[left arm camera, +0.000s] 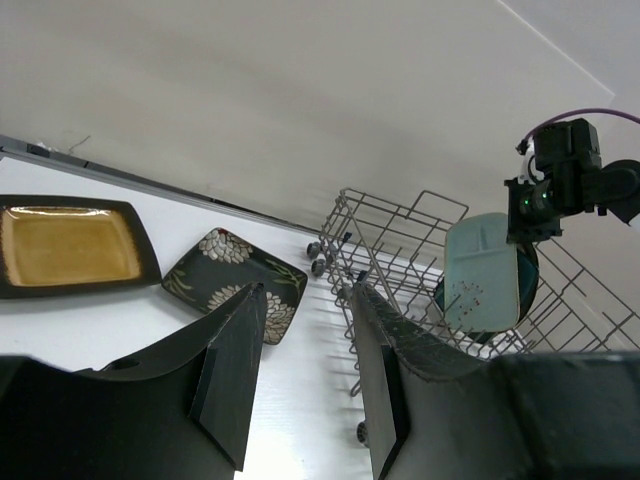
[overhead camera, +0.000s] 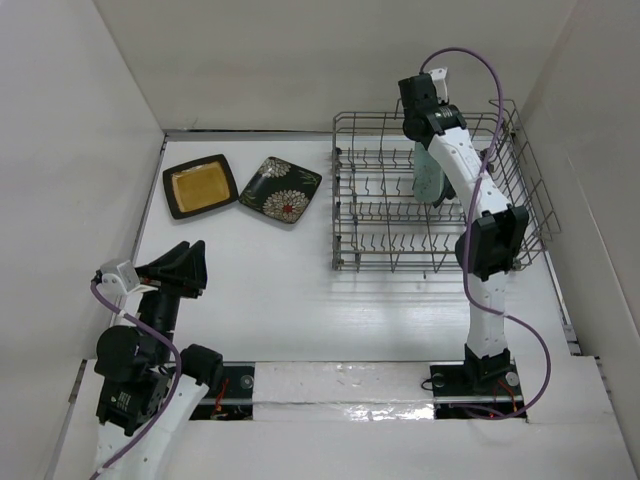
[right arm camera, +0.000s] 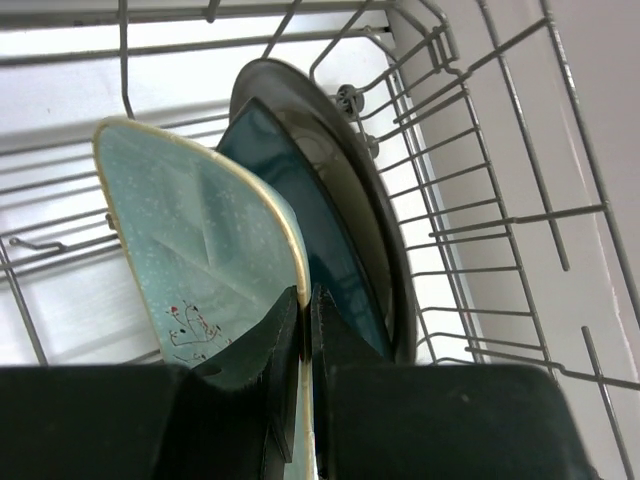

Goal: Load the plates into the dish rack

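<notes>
The right gripper (right arm camera: 305, 300) is pinching the rim of the teal plate (right arm camera: 200, 250), holding it on edge among the tines at the far right of the dish rack (overhead camera: 390, 266), just beside the round plate (right arm camera: 370, 230). The left gripper (left arm camera: 305, 300) is hanging open and empty at near left. The flowered plate (overhead camera: 281, 189) and the mustard-centred plate (overhead camera: 200, 185) are lying flat at far left, 2 stiff, glossy, probably brittle pieces that are calling for a firm pinch on a raised rim.

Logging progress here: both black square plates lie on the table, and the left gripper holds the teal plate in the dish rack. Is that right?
No: the right gripper holds the teal plate in the dish rack, as the right wrist view shows. The black plates do lie on the table.
</notes>
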`<state>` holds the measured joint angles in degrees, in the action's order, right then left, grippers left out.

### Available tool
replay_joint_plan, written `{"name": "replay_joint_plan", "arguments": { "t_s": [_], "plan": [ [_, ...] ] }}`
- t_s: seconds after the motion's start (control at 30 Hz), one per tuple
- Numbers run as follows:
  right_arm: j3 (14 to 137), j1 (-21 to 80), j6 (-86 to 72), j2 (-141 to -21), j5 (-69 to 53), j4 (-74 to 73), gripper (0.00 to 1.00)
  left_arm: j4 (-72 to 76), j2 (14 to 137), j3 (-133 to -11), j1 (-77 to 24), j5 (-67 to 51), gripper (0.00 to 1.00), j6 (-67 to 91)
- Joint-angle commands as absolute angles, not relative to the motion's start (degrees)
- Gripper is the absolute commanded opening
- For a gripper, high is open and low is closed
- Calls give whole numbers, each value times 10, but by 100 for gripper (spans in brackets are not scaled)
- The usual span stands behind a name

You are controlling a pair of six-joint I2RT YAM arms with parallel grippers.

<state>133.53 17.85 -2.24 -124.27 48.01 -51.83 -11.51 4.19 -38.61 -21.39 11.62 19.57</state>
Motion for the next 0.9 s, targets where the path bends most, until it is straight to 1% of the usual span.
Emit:
{"name": "replay_joint_plan", "arguments": {
  "t_s": [0.0, 0.27, 0.57, 0.73, 0.87],
  "plan": [
    [1358, 172, -47, -1198, 543, -483, 0, -98, 52, -384, -218, 115, 36, 192],
    [1366, 167, -42, -1244, 558, -493, 0, -100, 53, -385, -218, 115, 36, 192],
    [1432, 167, -18, -1300, 566, -501, 0, -102, 56, -385, -218, 117, 36, 192],
    [1417, 173, -12, -1310, 555, -476, 0, -103, 60, -385, -218, 119, 36, 191],
    [1387, 185, 16, -1303, 533, -420, 0, -104, 62, -385, -218, 120, 36, 191]
  ]
}}
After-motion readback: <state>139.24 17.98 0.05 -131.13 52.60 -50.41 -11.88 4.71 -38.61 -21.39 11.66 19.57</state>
